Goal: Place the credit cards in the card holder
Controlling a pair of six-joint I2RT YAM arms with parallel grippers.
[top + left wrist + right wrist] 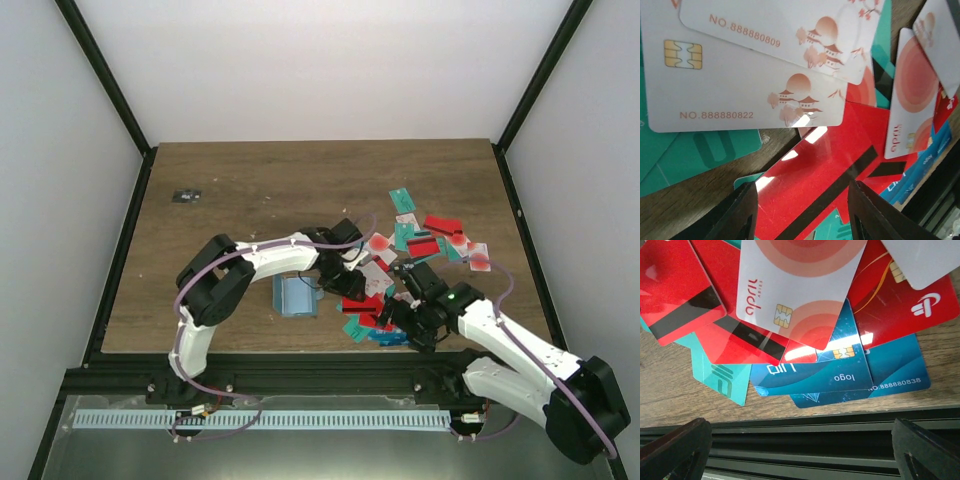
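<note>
- Credit cards [405, 265] lie in a loose, overlapping heap on the right half of the table [250, 180], with teal, red, white and blue ones mixed together.
- Card holder [295, 295] lies flat on the table, left of the heap and near the front edge, close beside my left arm.
- My left end effector [802, 215] is low over the heap, its jaws partly apart and gripping nothing. A red card with a black stripe [815, 170] lies under the gap.
- My right end effector [800, 440] stands wide open and empty at the near side of the heap. It is above the blue cards near the table's edge, with the black rail close by.
- A small dark object [186, 196] lies well apart, at the far left.
</note>
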